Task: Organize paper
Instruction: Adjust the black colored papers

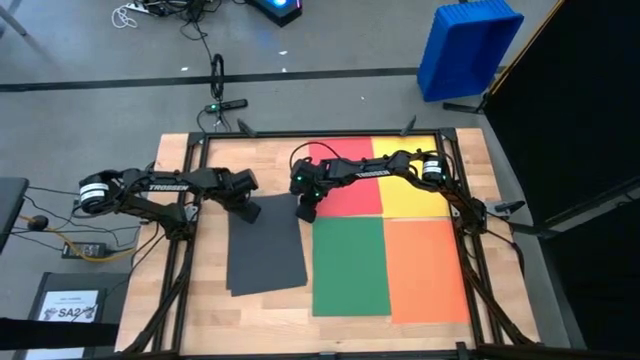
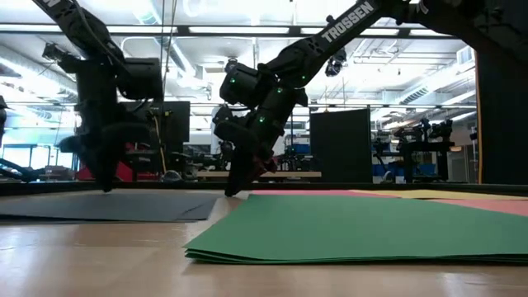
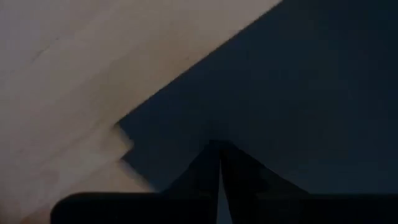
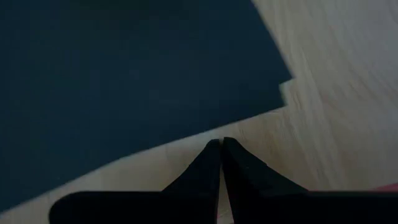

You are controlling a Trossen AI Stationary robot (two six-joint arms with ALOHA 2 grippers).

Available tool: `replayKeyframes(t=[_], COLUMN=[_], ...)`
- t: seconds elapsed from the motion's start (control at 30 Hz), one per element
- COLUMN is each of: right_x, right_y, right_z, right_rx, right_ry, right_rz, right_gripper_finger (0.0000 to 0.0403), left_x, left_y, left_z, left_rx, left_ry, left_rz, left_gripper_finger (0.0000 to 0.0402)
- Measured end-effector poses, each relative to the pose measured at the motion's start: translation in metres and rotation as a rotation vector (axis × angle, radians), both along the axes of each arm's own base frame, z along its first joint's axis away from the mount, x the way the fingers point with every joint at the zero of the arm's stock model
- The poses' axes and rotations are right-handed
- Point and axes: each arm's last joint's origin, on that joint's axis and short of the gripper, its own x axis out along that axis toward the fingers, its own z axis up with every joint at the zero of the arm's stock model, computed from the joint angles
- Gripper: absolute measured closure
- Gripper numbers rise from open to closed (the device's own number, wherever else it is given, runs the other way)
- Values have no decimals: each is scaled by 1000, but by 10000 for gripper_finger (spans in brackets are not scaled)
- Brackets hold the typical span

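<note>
The paper lies in flat stacks on the wooden table: dark grey [image 1: 266, 255] at centre left, green [image 1: 350, 265], orange [image 1: 428, 270], red [image 1: 350, 190] and yellow [image 1: 410, 195]. My left gripper [image 3: 219, 152] is shut and points down over the dark grey stack's far left corner, where several sheet corners [image 3: 126, 144] lie staggered. My right gripper [image 4: 221, 143] is shut too. Its tips stand over bare wood just off the dark grey stack's edge [image 4: 186, 138], near the far right corner [image 4: 287, 84], between that stack and the green one. My left gripper sets its shut fingertips [image 2: 106, 186] on the top dark grey sheet, a little in from its far left corner [image 3: 186, 155]. It comes from above, pointing steeply down. The sheet lies flat on the stack. My right gripper reaches down to table level beside the dark grey stack's edge; I cannot tell whether it touches the paper.
A black rail frame [image 1: 470, 250] runs around the table. A blue bin [image 1: 468, 45] stands on the floor beyond the far right corner. A small white printed sheet [image 1: 68, 305] lies off the table at the near left. Bare wood [image 1: 200, 290] shows left of the dark stack.
</note>
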Motion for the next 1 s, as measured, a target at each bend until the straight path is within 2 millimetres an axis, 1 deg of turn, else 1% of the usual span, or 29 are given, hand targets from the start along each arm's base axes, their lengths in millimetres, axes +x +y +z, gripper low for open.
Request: replayKeyframes(t=[0.07,0.3,0.37,0.43,0.53,0.67,0.73,0.8,0.9,1.0], right_x=[0,-2,-2,-1,1,6,7,10,17,20], right_y=[0,-3,-3,-5,-7,-7,2,21,60,101], right_z=[0,0,1,3,8,17,17,20,28,34], right_rx=[-7,-6,-8,-9,-22,-20,5,-2,-25,-47], right_ry=[8,14,14,14,8,-29,-29,-25,-39,-41], right_rz=[-3,-6,-7,-10,4,40,76,131,226,300], right_gripper_finger=[403,403,403,403,403,403,403,403,403,403], left_x=[-4,-8,-8,-3,6,17,18,17,15,13], left_y=[-1,-3,-5,-9,-24,-59,-74,-77,-65,-43], left_z=[-2,0,5,16,36,50,51,52,55,56], left_rx=[1,-2,12,50,100,91,100,185,304,328], left_ry=[47,79,65,25,-58,-122,-112,-83,-53,-19], left_rz=[3,1,-11,-50,-172,-379,-439,-439,-396,-378], left_gripper_finger=[402,402,402,402,402,402,402,402,402,402])
